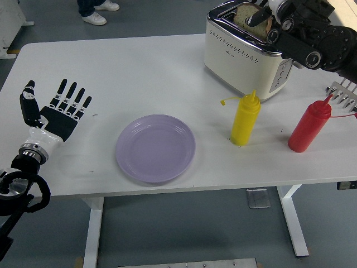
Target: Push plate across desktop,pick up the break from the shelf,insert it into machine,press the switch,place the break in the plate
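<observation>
The right hand reaches in from the upper right over the toaster. 1 dark finger lies across the face of the bread, which stands upright in the toaster's slot with its top half showing. Whether the fingers are closed on the slice cannot be told; the rest of the hand is masked by the black forearm behind it. The toaster stands at the far right of the worktop, directly under those fingers, its side lever facing the right edge.

The left hand is held above the worktop at the near left, palm down, 4 fingers spread wide and pointing away, thumb out to the side, holding nothing.

The plate, lilac and bare, sits near the front edge, to the right of the left fingers and well apart from them, touching neither hand.

A yellow bottle stands upright in front of the toaster, below the right fingers. A red bottle stands upright further right, apart from the yellow 1. A metal rack shows at the right edge, just beyond the red bottle's nozzle.

A person's shoes show on the floor past the far edge.
</observation>
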`<state>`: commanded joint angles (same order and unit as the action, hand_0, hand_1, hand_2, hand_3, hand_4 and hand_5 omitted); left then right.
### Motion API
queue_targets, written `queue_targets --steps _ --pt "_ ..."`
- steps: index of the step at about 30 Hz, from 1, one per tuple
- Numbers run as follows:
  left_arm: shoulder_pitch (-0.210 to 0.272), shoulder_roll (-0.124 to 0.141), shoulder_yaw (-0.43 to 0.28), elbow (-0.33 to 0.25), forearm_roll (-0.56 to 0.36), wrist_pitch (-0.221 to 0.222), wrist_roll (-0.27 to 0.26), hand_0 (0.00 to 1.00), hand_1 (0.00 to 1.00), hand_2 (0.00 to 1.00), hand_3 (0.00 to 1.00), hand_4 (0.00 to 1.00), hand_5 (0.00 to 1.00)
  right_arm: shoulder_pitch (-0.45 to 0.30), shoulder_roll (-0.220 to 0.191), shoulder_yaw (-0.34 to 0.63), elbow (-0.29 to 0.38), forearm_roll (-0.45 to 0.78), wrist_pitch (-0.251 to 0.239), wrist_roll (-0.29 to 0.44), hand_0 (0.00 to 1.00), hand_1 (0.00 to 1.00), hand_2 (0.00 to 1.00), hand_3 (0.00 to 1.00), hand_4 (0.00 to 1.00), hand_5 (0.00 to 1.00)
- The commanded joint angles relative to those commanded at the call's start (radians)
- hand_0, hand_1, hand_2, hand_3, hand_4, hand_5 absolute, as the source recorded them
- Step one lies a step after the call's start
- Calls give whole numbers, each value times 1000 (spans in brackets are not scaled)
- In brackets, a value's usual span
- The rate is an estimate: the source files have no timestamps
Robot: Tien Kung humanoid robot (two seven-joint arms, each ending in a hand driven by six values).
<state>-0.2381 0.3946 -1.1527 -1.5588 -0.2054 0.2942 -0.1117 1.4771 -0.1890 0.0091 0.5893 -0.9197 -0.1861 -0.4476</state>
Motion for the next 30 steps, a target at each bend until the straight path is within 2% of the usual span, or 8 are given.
queue_targets --steps 2,7,8,13,14,25,26,30 --pt "0 0 1 1 0 0 0 831 787 771 752 765 998 -2 3 0 1 -7 -2 -3 255 451 436 644 716 161" --pt "-2 0 0 0 0 1 -1 831 787 771 752 765 998 -7 6 -2 9 -15 -19 -3 255 451 436 644 716 161" --pt "-2 -1 0 0 0 1 -1 831 787 771 753 764 998 -8 6 -2 10 -16 -25 -2 246 437 385 595 525 2" --pt "-2 -1 0 0 0 1 -2 831 787 771 753 764 998 -10 4 -2 18 -24 -50 -1 246 437 385 595 525 2" --pt "-2 -1 -1 0 0 2 -3 831 788 772 752 765 998 -11 3 -1 20 -27 -55 -2 239 439 387 552 344 2" --pt "-1 -3 -4 1 1 3 -4 831 789 772 752 765 998 -22 -6 27 48 -82 -82 -17 310 426 360 524 333 2" --pt "0 -3 -5 1 1 3 -4 832 789 773 752 766 998 -22 -9 36 51 -90 -84 -18 320 412 344 500 229 2" --pt "2 -4 -8 1 2 3 -3 832 789 773 752 766 998 -22 -24 78 71 -126 -83 -21 320 412 344 500 229 2"
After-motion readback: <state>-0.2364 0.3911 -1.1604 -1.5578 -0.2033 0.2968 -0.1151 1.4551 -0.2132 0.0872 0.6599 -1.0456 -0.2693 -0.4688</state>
